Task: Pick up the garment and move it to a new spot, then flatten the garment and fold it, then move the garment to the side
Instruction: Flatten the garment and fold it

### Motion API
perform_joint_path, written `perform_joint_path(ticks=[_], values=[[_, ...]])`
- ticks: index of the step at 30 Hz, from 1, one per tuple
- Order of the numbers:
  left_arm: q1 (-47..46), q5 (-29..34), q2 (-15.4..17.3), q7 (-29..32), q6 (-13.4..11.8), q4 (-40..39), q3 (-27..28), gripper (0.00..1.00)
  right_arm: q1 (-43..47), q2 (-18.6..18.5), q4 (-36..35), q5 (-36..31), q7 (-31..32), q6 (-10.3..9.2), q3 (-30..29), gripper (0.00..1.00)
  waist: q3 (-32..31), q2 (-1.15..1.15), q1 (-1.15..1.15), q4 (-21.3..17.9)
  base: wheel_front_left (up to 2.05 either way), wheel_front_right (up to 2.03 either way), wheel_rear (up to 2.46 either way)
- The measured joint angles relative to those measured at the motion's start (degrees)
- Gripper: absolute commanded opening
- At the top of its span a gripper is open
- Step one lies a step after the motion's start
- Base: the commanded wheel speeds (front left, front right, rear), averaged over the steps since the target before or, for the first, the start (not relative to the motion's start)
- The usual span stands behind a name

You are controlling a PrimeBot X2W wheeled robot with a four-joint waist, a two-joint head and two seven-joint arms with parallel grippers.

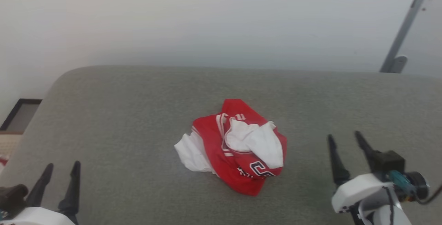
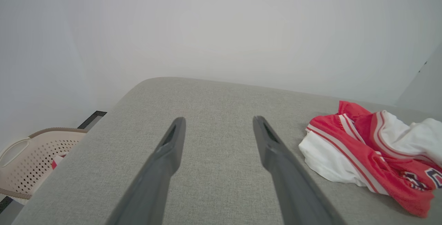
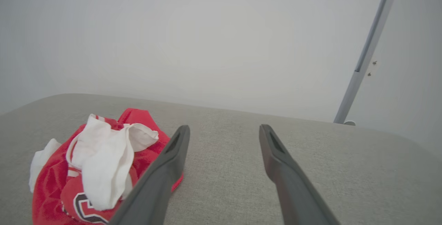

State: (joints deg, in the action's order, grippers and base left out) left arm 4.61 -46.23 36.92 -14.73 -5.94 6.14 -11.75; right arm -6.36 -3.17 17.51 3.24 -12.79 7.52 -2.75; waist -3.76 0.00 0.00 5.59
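The garment (image 1: 234, 147), a red jersey with white sleeves and striped trim, lies crumpled in a heap at the middle of the grey cushioned surface (image 1: 138, 114). Part of a dark, white-outlined number shows on its near side. My left gripper (image 1: 63, 166) stands open at the lower left, well apart from the heap. At the lower right, my right gripper (image 1: 343, 135) is open too, a short way right of the heap. The left wrist view has the garment (image 2: 373, 152) right of its empty gripper (image 2: 218, 122). In the right wrist view the garment (image 3: 100, 162) lies left of that gripper (image 3: 224, 130).
A white wall rises behind the surface's rounded far edge. A grey metal bar (image 1: 407, 21) leans on the wall at the far right. Beyond the surface's left edge a beige perforated basket (image 2: 31, 162) stands on the floor.
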Motion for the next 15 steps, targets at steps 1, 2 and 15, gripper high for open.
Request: perform_joint_path(ticks=[1,2,15], values=[[-0.1,0.0,-0.1,0.1,0.1,-0.1,-0.3,1.00,-0.3,-0.3,0.1,0.3,0.5,0.01,1.0,1.00,0.1,0.00,0.00,0.5,0.00,0.00,0.00],[-0.2,0.2,-0.2,0.3,0.2,-0.2,-0.6,1.00,-0.8,-0.4,0.3,0.9,1.1,0.01,2.0,1.00,0.1,0.00,0.00,1.0,0.00,0.00,0.00],[-3.8,1.1,-2.5,0.9,1.3,0.0,-3.8,1.00,-7.6,-5.0,4.4,9.0,15.4,0.01,14.4,1.00,3.0,0.00,0.00,7.3,0.00,0.00,0.00]])
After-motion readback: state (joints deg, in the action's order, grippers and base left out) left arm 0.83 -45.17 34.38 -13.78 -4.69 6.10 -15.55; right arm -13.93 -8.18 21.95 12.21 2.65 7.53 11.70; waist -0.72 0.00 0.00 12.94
